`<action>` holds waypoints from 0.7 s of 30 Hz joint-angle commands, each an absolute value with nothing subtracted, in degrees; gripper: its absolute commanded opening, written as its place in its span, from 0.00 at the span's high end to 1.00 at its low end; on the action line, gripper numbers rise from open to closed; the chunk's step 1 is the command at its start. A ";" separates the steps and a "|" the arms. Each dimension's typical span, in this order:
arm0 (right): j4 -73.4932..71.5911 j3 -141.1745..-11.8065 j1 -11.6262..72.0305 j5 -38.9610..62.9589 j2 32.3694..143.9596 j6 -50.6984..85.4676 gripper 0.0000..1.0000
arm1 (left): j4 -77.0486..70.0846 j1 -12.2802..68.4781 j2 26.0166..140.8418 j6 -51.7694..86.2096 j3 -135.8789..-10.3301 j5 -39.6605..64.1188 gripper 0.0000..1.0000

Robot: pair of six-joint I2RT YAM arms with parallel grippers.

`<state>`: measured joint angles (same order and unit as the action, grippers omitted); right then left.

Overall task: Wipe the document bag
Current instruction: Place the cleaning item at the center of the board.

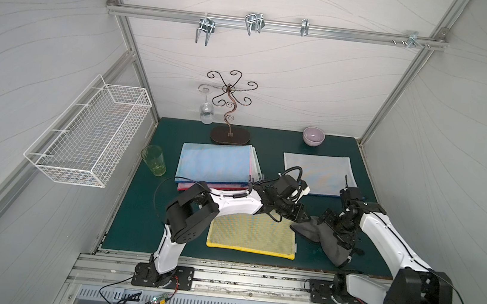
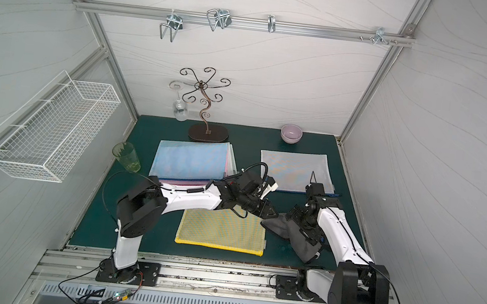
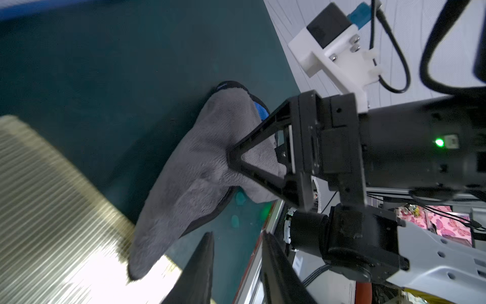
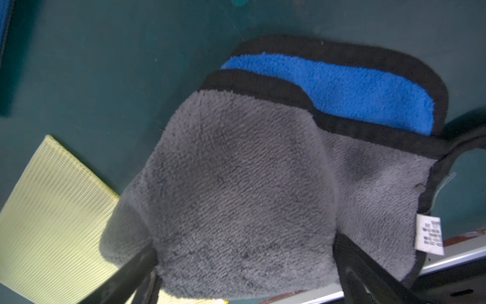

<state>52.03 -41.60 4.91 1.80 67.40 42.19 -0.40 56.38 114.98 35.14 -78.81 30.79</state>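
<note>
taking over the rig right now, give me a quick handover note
Left gripper: part open, empty, tip beside the grey cloth.
Right gripper: jaws wide, straddling the bunched cloth; whether it truly grips is unclear.
Yellow document bag: flat on the green mat, front centre; one end of the cloth laps onto its corner. A stack of bags and a pale bag lie further back.
Done: cloth is at the bag's edge; no wiping can be confirmed.
Left: probably secure the cloth in the right gripper, then sweep it across the yellow bag.
</note>
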 commanded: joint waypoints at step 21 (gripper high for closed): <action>62.78 -51.04 -2.20 3.26 57.81 40.37 0.01 | 16.90 56.25 134.01 37.92 -93.69 30.27 0.68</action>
<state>60.31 -49.17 -1.78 3.40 58.74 40.86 12.75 56.03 130.82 38.72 -92.49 31.94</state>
